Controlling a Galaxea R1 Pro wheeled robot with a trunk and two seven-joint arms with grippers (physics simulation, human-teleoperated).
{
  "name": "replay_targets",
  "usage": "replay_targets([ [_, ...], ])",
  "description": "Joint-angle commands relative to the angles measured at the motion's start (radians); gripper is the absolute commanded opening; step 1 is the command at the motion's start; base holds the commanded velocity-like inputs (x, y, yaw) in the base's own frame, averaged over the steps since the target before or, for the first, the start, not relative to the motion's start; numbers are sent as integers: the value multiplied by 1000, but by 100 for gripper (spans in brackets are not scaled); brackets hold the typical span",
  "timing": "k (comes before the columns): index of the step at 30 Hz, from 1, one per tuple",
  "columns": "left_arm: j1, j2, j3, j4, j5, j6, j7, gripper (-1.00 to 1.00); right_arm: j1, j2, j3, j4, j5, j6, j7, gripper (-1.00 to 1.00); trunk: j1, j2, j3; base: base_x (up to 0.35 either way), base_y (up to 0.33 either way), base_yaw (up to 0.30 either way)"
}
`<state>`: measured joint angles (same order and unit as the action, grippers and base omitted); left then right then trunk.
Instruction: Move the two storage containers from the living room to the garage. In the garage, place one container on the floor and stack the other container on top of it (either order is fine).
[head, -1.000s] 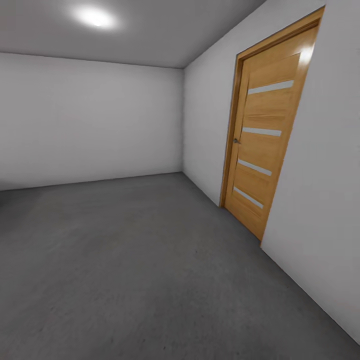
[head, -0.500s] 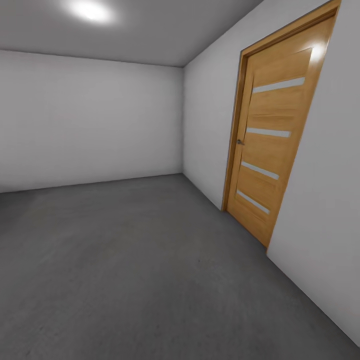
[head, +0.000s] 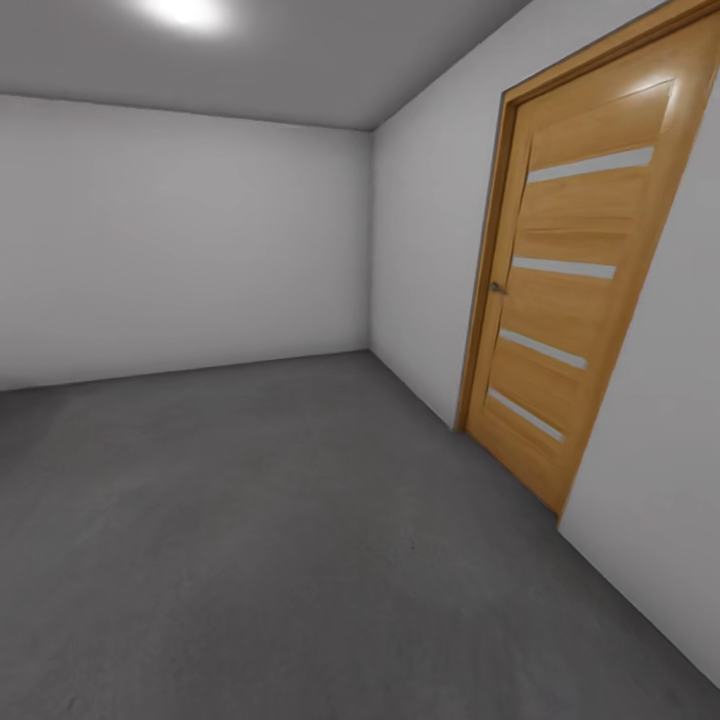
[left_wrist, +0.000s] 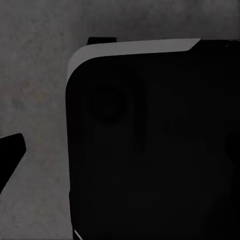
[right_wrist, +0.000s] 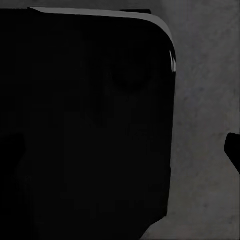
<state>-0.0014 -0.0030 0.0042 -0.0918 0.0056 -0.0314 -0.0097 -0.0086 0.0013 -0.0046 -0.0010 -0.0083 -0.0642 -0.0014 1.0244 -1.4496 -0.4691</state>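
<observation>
The two storage containers are out of view. I am in the garage, a bare room with white walls (head: 180, 240) and a dark grey mottled floor (head: 250, 540). In the left wrist view my left gripper (left_wrist: 120, 155) hangs over the floor (left_wrist: 40, 100), one black fingertip (left_wrist: 11, 152) at the frame's edge, nothing between the fingers; the robot's black body (left_wrist: 150, 150) lies behind. In the right wrist view my right gripper (right_wrist: 122, 150) is likewise spread, with a fingertip (right_wrist: 233, 149) over the floor (right_wrist: 205, 100) and nothing held.
A closed light-wood door (head: 570, 300) with pale horizontal strips stands in the right wall, its handle (head: 497, 288) on the far-left side. A round ceiling light (head: 185, 12) glows overhead. The room's far corner (head: 372, 250) lies ahead.
The whole head view has shifted: the door now sits further right and larger, so the camera has moved forward along the right wall. Nothing in the room itself has moved.
</observation>
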Motion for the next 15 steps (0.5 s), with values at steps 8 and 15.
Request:
replay_targets([
  [8,0,0,1,0,1,-2,-1,100,-1,0,0,1,-1,-6,0,100,1,0,-1,334,170,0],
  [15,0,0,1,-1,1,-2,-1,100,-1,0,0,1,-1,-6,0,100,1,0,-1,333,168,0],
])
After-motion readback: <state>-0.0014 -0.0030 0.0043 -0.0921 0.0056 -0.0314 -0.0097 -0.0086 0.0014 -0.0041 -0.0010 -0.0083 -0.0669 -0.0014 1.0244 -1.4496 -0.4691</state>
